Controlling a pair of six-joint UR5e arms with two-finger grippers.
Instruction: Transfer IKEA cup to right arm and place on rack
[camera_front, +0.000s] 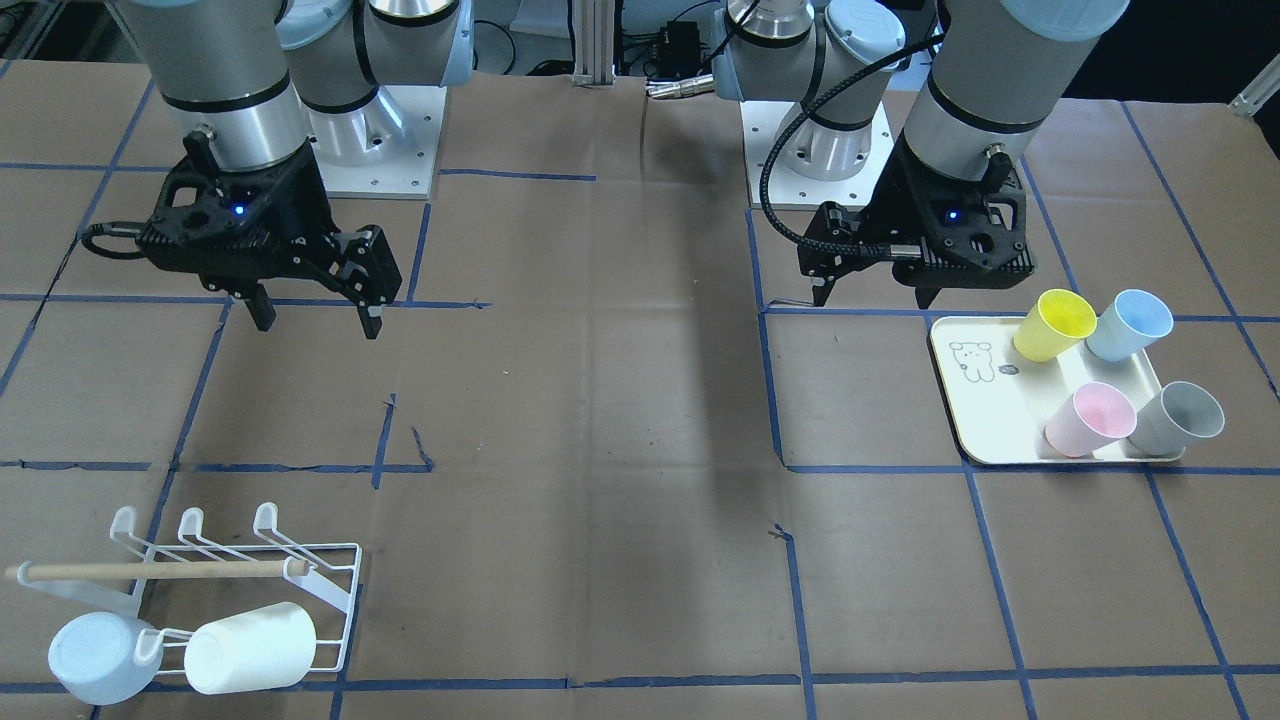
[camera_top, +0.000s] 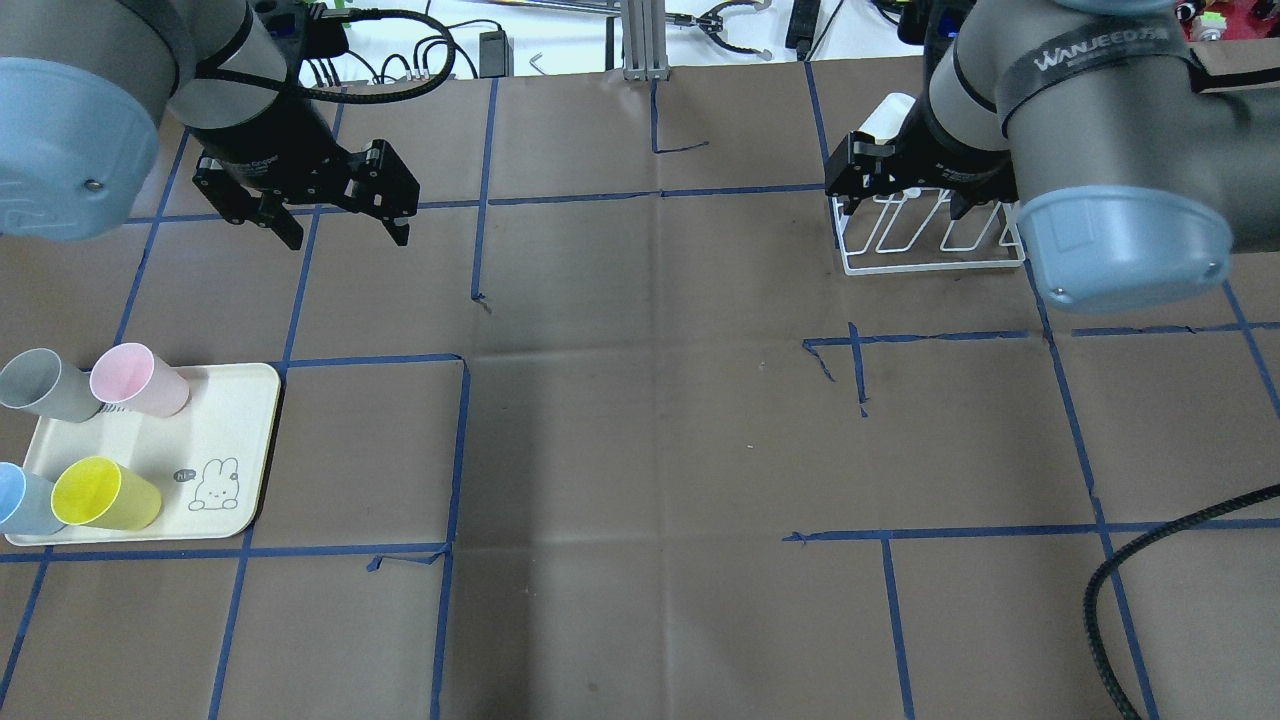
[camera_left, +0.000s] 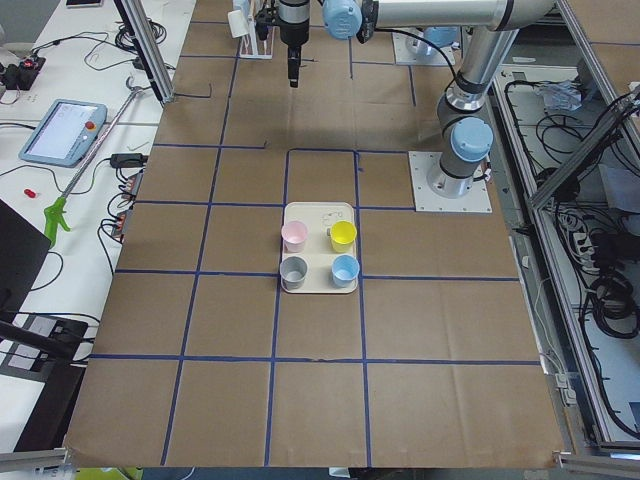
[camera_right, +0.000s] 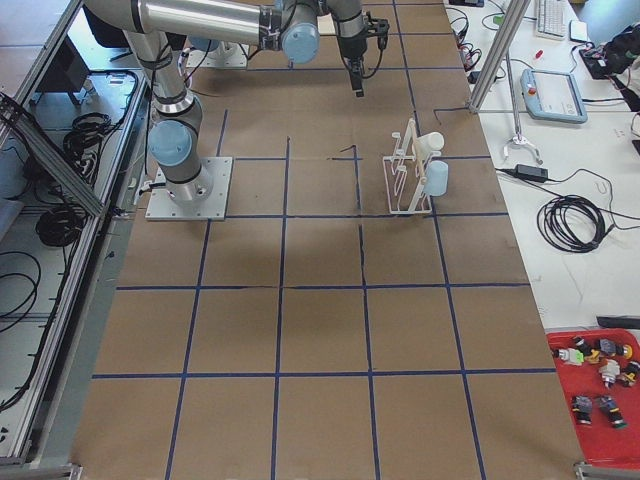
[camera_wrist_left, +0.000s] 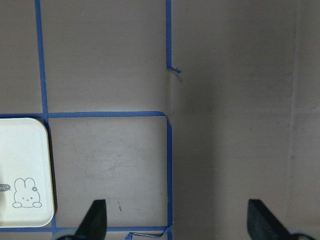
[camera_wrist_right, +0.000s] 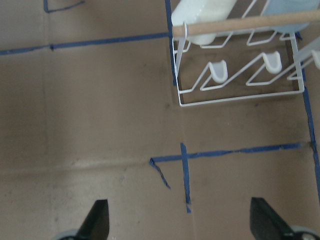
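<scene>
Alignment matters most now: you should bring the left fingers (camera_wrist_left: 95, 220) over the tray (camera_top: 230, 430), which lies toward the counter's (camera_top: 650, 450) left end, and lower them around one of the four cups (camera_top: 140, 380) standing on it. Grip it low, so the rim end stays free for the right fingers (camera_wrist_right: 97, 220) at the hand-over. Choose an outer cup, so you spare its neighbours. Both pairs of fingers are spread wide, hold nothing and hang above bare counter. By the far edge, the rack (camera_front: 150, 571) already carries two cups.
</scene>
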